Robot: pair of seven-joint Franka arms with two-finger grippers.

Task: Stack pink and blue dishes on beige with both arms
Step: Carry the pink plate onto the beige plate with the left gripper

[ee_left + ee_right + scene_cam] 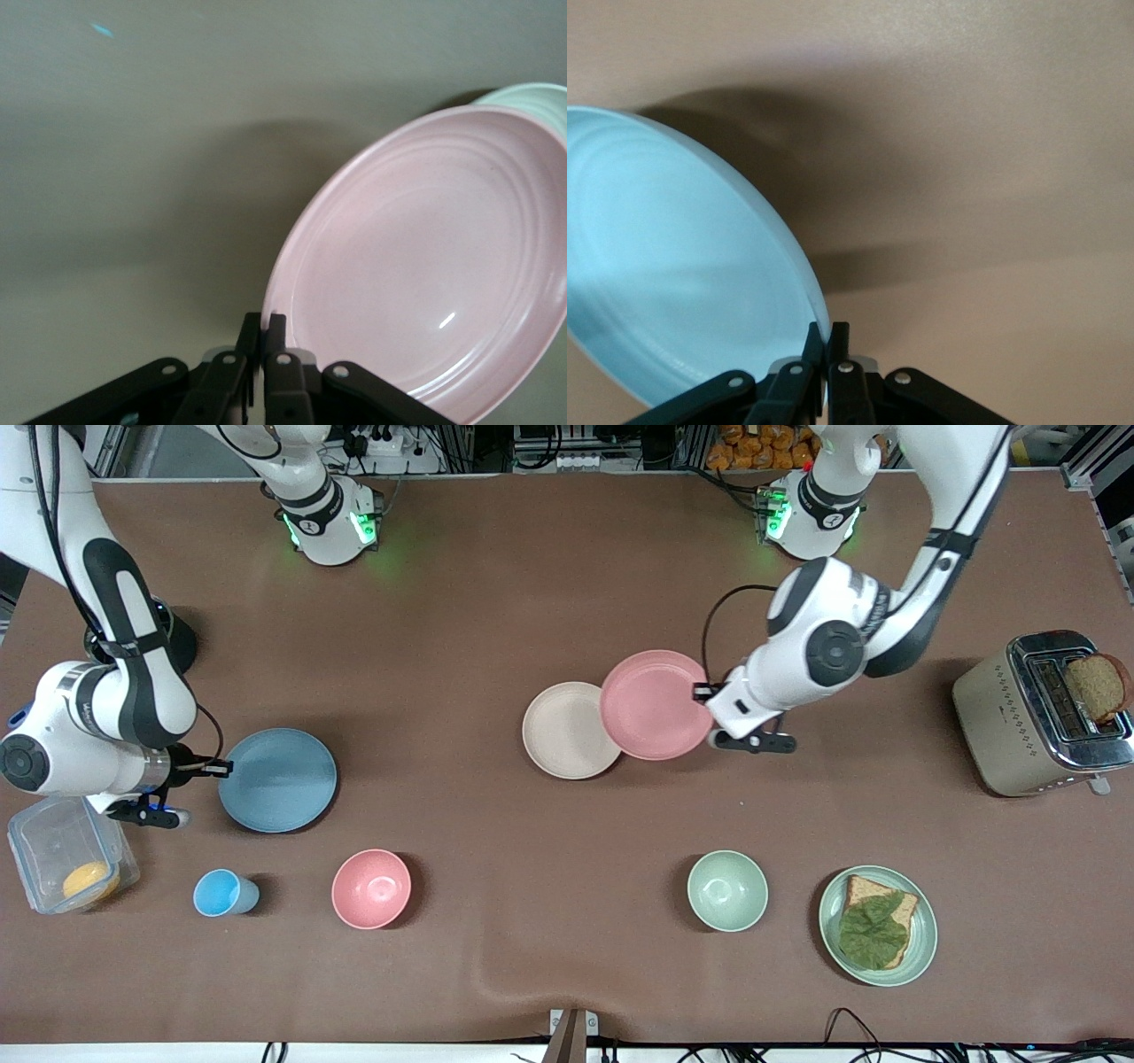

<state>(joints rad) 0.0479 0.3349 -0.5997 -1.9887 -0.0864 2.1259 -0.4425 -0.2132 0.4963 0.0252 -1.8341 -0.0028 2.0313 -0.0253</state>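
Note:
The pale pink plate (654, 704) hangs tilted, its edge overlapping the cream-beige plate (567, 731) that lies flat mid-table. My left gripper (704, 691) is shut on the pink plate's rim (276, 312) at the side toward the left arm's end. The beige plate (532, 96) peeks out past the pink plate (425, 266) in the left wrist view. The light blue plate (277, 779) is toward the right arm's end of the table, and my right gripper (221, 768) is shut on its rim. In the right wrist view the blue plate (673, 266) is pinched at its edge by the right gripper (828, 332).
A small blue cup (223, 893), deep pink bowl (372, 888), green bowl (727, 890) and green plate with toast (877, 926) line the table's near side. A clear container (66, 864) sits under the right arm. A toaster (1045, 713) stands at the left arm's end.

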